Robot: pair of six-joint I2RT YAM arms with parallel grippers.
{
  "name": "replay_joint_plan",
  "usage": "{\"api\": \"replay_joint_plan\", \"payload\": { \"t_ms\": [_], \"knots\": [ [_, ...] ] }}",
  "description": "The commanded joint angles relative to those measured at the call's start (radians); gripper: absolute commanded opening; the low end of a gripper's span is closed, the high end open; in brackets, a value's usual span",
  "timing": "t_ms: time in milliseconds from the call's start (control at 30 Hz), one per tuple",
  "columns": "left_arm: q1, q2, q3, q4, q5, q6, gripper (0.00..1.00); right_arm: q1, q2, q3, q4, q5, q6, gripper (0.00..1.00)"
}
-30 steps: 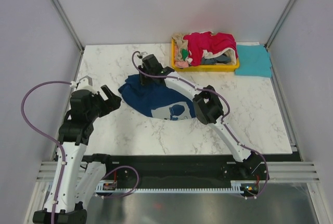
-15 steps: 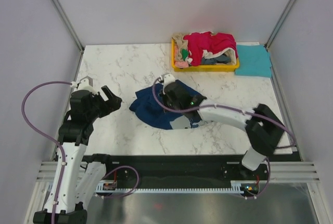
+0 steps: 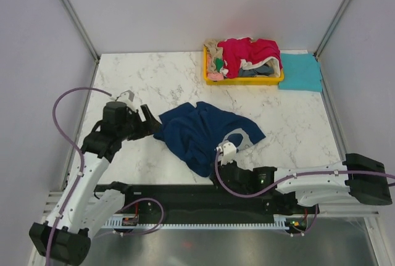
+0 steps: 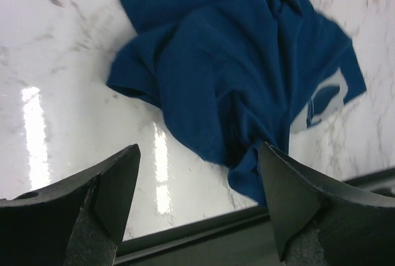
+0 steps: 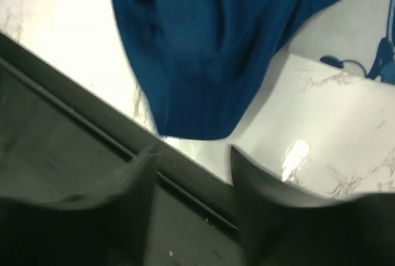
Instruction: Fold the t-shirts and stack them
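A navy t-shirt (image 3: 200, 133) with a pale print lies crumpled in the middle of the marble table (image 3: 296, 136). Its lower tip reaches the near edge. My left gripper (image 3: 150, 124) stands open just left of the shirt's left edge. In the left wrist view the navy cloth (image 4: 234, 74) lies ahead of the left gripper (image 4: 197, 179), with nothing between the fingers. My right gripper (image 3: 221, 164) is low at the near edge, open and empty. In the right wrist view the shirt's hem (image 5: 197, 81) lies just beyond the right gripper (image 5: 191, 155).
A yellow tray (image 3: 247, 81) at the back right holds a heap of tees, crimson-pink (image 3: 250, 50) on top and beige (image 3: 213, 50) at its left. A folded teal tee (image 3: 300, 71) lies right of the tray. The black front rail (image 3: 185, 195) runs under the right arm.
The right gripper dragged the navy shirt toward the near edge, then opened and let it go. The left arm swung right, up to the shirt's left edge.
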Motion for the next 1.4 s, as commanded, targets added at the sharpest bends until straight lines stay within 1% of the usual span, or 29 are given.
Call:
{"api": "replay_joint_plan", "payload": {
  "t_ms": [0, 33, 67, 100, 167, 200, 333, 367, 400, 433, 533, 633, 767, 833, 967, 1000, 1033, 1100, 1133, 1167, 1233, 1267, 1300, 1333, 1367],
  "knots": [
    [-0.194, 0.045, -0.028, 0.041, -0.090, -0.086, 0.84, 0.109, -0.062, 0.008, -0.064, 0.219, 0.125, 0.64],
    [-0.240, 0.053, -0.038, 0.067, -0.113, -0.107, 0.84, 0.143, -0.075, 0.008, -0.098, 0.267, 0.135, 0.71],
    [-0.313, 0.065, -0.068, 0.087, -0.141, -0.145, 0.83, 0.148, -0.093, 0.013, -0.111, 0.281, 0.141, 0.75],
    [-0.343, 0.070, -0.087, 0.106, -0.148, -0.161, 0.79, 0.149, -0.104, 0.016, -0.123, 0.295, 0.141, 0.76],
    [-0.411, 0.071, -0.152, 0.173, -0.153, -0.190, 0.76, 0.149, -0.137, 0.026, -0.154, 0.324, 0.129, 0.78],
    [-0.429, 0.074, -0.172, 0.192, -0.153, -0.198, 0.75, 0.149, -0.148, 0.028, -0.163, 0.339, 0.118, 0.78],
    [-0.488, 0.117, -0.243, 0.264, -0.155, -0.229, 0.73, 0.149, -0.199, 0.023, -0.210, 0.424, 0.112, 0.84],
    [-0.507, 0.129, -0.267, 0.282, -0.138, -0.230, 0.73, 0.149, -0.211, 0.027, -0.218, 0.440, 0.109, 0.87],
    [-0.516, 0.151, -0.280, 0.337, -0.121, -0.235, 0.72, 0.146, -0.219, 0.031, -0.236, 0.475, 0.104, 0.88],
    [-0.525, 0.162, -0.292, 0.359, -0.109, -0.250, 0.72, 0.148, -0.222, 0.036, -0.246, 0.491, 0.102, 0.89],
    [-0.600, 0.200, -0.323, 0.434, -0.104, -0.279, 0.70, 0.140, -0.249, 0.050, -0.269, 0.536, 0.095, 0.95],
    [-0.637, 0.237, -0.326, 0.477, -0.110, -0.301, 0.66, 0.128, -0.262, 0.047, -0.275, 0.543, 0.089, 0.95],
    [-0.694, 0.329, -0.328, 0.515, -0.119, -0.318, 0.63, 0.113, -0.279, 0.028, -0.284, 0.536, 0.093, 0.96],
    [-0.712, 0.356, -0.323, 0.529, -0.130, -0.328, 0.59, 0.105, -0.286, 0.019, -0.290, 0.530, 0.095, 0.96],
    [-0.720, 0.412, -0.312, 0.532, -0.150, -0.336, 0.51, 0.097, -0.303, 0.008, -0.299, 0.525, 0.104, 0.96],
    [-0.719, 0.430, -0.311, 0.534, -0.152, -0.338, 0.46, 0.094, -0.305, 0.008, -0.304, 0.525, 0.104, 0.96],
    [-0.720, 0.441, -0.305, 0.537, -0.152, -0.338, 0.43, 0.093, -0.311, 0.001, -0.305, 0.523, 0.107, 0.96],
    [-0.722, 0.467, -0.297, 0.542, -0.152, -0.336, 0.30, 0.085, -0.315, -0.006, -0.305, 0.525, 0.110, 0.96],
    [-0.723, 0.471, -0.283, 0.542, -0.150, -0.328, 0.20, 0.083, -0.317, -0.013, -0.305, 0.523, 0.110, 0.97],
    [-0.723, 0.473, -0.275, 0.539, -0.153, -0.321, 0.02, 0.080, -0.315, -0.015, -0.307, 0.525, 0.110, 0.97],
    [-0.725, 0.427, -0.231, 0.471, -0.153, -0.305, 0.02, 0.062, -0.311, -0.019, -0.306, 0.530, 0.102, 0.98],
    [-0.725, 0.398, -0.205, 0.424, -0.199, -0.296, 0.02, 0.053, -0.309, -0.018, -0.307, 0.526, 0.099, 0.98],
    [-0.725, 0.357, -0.173, 0.284, -0.226, -0.289, 0.02, 0.027, -0.312, -0.016, -0.306, 0.520, 0.096, 0.98],
    [-0.725, 0.271, -0.091, 0.205, -0.298, -0.269, 0.02, 0.010, -0.320, -0.012, -0.305, 0.511, 0.086, 0.98],
    [-0.723, 0.216, -0.040, 0.130, -0.346, -0.255, 0.02, -0.010, -0.328, -0.009, -0.302, 0.504, 0.072, 0.98]
  ]
}}
